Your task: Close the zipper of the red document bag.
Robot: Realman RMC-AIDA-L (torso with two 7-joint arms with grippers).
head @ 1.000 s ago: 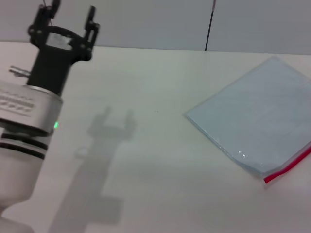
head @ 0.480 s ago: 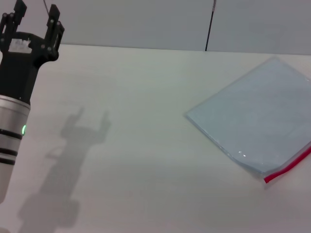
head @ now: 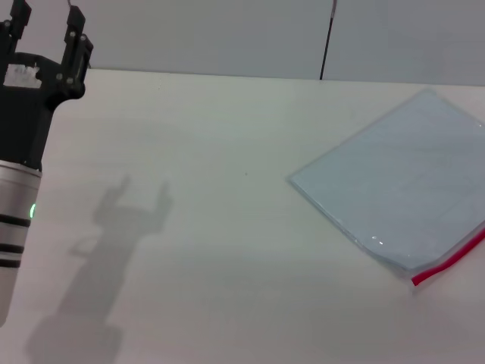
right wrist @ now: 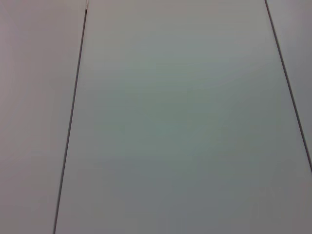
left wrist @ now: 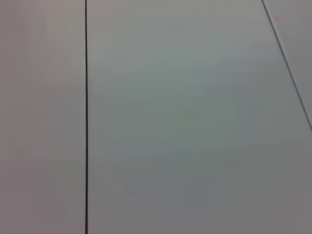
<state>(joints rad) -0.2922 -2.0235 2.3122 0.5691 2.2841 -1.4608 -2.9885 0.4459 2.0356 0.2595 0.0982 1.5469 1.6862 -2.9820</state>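
The red document bag [head: 402, 186] lies flat on the white table at the right of the head view, a pale blue-grey translucent pouch turned diagonally. Its zipper [head: 449, 262] is a bright red strip along the edge nearest the lower right, running out of the picture; no slider shows. My left gripper [head: 44, 23] is raised at the far left, far from the bag, open with its two black fingers apart and nothing between them. The right gripper is out of view. Both wrist views show only grey wall panels.
The white table [head: 227, 227] spreads between the left arm and the bag. A grey wall runs behind it, with a thin dark vertical seam [head: 326, 45] above the table's far edge.
My left arm has swung leftward and back, away from the bag, and its shadow on the table has shifted left with it. The bag has not moved.
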